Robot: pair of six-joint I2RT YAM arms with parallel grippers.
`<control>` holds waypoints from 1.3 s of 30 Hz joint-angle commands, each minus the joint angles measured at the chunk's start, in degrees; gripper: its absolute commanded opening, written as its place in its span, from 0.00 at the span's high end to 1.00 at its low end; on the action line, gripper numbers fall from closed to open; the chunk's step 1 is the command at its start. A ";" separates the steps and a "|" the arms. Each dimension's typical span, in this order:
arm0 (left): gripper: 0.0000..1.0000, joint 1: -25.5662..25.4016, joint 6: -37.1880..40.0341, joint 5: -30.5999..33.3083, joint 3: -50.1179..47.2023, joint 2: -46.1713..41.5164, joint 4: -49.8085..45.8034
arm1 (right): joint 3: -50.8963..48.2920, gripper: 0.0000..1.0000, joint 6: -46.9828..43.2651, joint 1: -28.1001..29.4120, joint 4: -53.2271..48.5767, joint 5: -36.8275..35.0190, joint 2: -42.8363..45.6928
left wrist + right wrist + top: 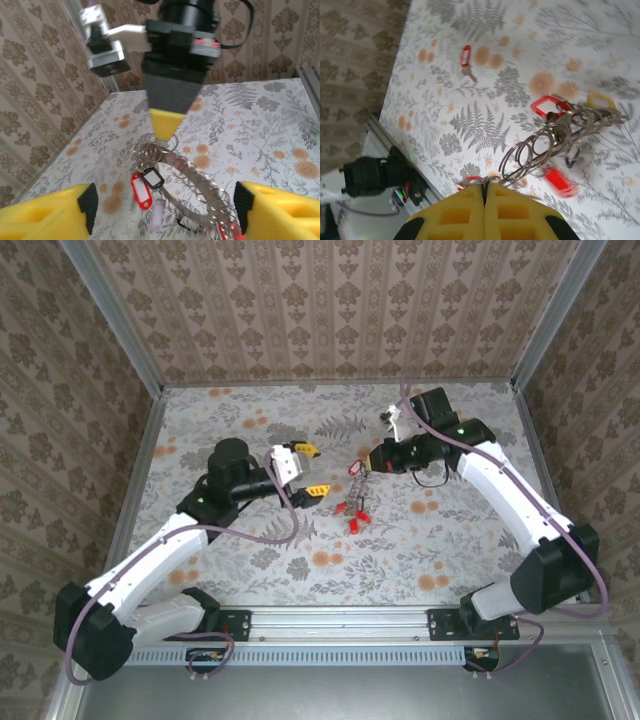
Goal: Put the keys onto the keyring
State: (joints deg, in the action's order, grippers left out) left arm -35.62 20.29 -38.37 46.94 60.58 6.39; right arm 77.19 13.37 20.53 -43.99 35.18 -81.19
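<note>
My right gripper (485,187) is shut on the end ring of the keyring (555,137), a chain of linked silver rings that hangs off the table. Red-tagged keys (547,106) and a yellow one (600,100) dangle from the chain, blurred by swinging. From above, the right gripper (368,460) holds the bundle (355,502) mid-table. My left gripper (308,471) stands open just left of it. In the left wrist view its yellow fingers (45,215) flank the chain (205,185), with a red tag (141,190) and a black tag (152,177) between them, untouched.
A loose red-headed key (465,56) lies apart on the floral tabletop (250,540). Patterned walls with metal corner posts (130,350) enclose the table on three sides. A metal rail (340,620) runs along the near edge between the arm bases.
</note>
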 commanded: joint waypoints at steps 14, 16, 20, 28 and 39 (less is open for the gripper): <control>0.57 -0.06 2.37 -12.82 2.62 -0.28 -10.78 | -13.28 1.00 -33.31 12.03 23.20 8.11 16.76; 0.56 -0.99 2.27 -13.18 2.80 0.69 -10.41 | -12.94 1.00 -34.46 13.39 23.11 6.71 16.84; 0.57 -2.46 1.72 -12.17 3.31 1.86 -8.89 | -11.69 1.00 -37.48 15.31 21.43 5.07 16.33; 0.67 -3.04 3.00 -12.72 3.60 2.05 -9.69 | -11.53 1.00 -39.38 16.72 22.04 3.38 14.84; 0.70 -5.14 -0.08 -12.25 2.51 3.31 -5.29 | -12.52 1.00 -38.50 17.61 24.72 -0.38 14.43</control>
State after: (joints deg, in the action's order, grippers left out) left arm -39.31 21.61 -48.49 48.95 63.48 -3.01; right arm 63.90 -24.53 37.26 -23.75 36.69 -66.37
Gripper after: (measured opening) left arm 0.298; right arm 0.067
